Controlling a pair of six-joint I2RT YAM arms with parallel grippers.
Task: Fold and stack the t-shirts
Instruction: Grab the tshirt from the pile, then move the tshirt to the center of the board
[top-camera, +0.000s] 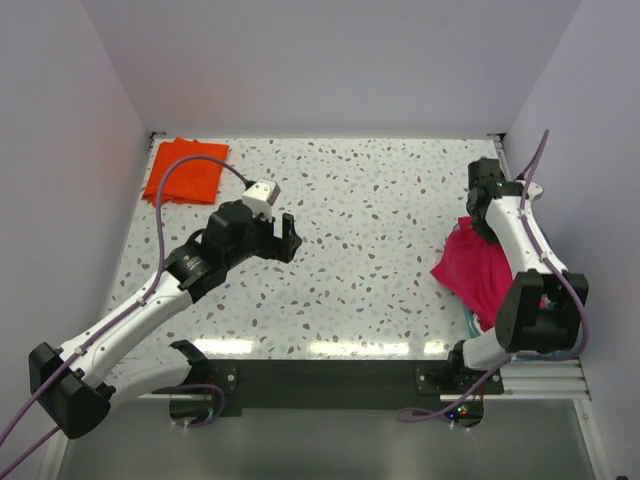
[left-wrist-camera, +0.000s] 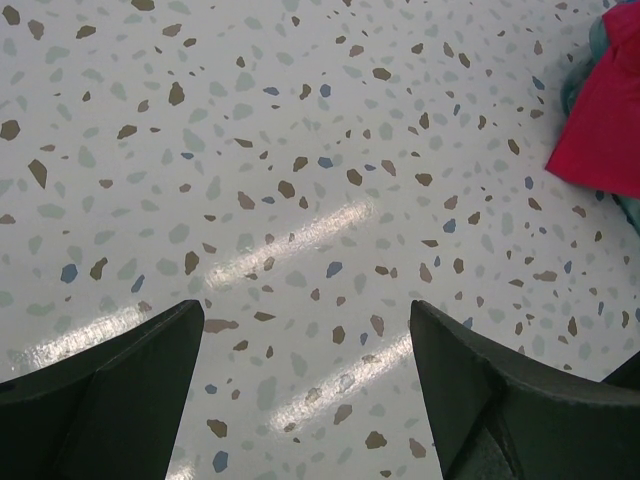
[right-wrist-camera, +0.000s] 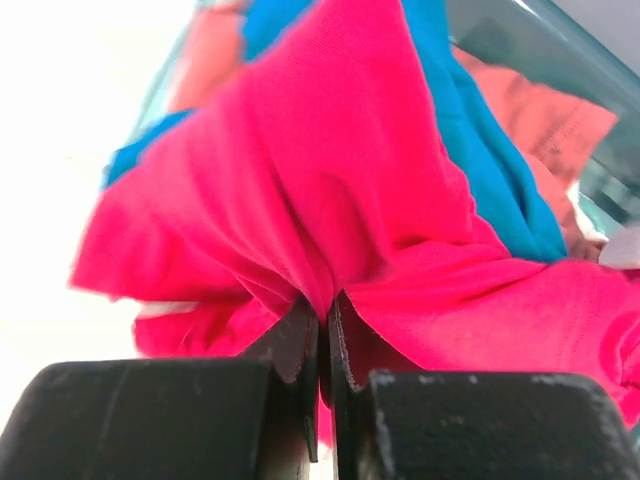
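Bright overhead light leaves glare streaks along the table's (top-camera: 380, 200) near edge. The right wrist view burns out white at left, and the magenta-red shirt (right-wrist-camera: 330, 200) looks soft.

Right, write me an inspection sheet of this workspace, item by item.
Surface: speckled table, glare streaks near the front edge.
Job's things: orange t-shirt folded flat, far left corner; magenta t-shirt bunched at right edge over teal t-shirt and salmon t-shirt.
Clutter: clear tub under those shirts.
Grippers: left gripper open, empty; right gripper shut on magenta t-shirt.
Cables: purple cable along each arm.
Surroundings: white walls on three sides.
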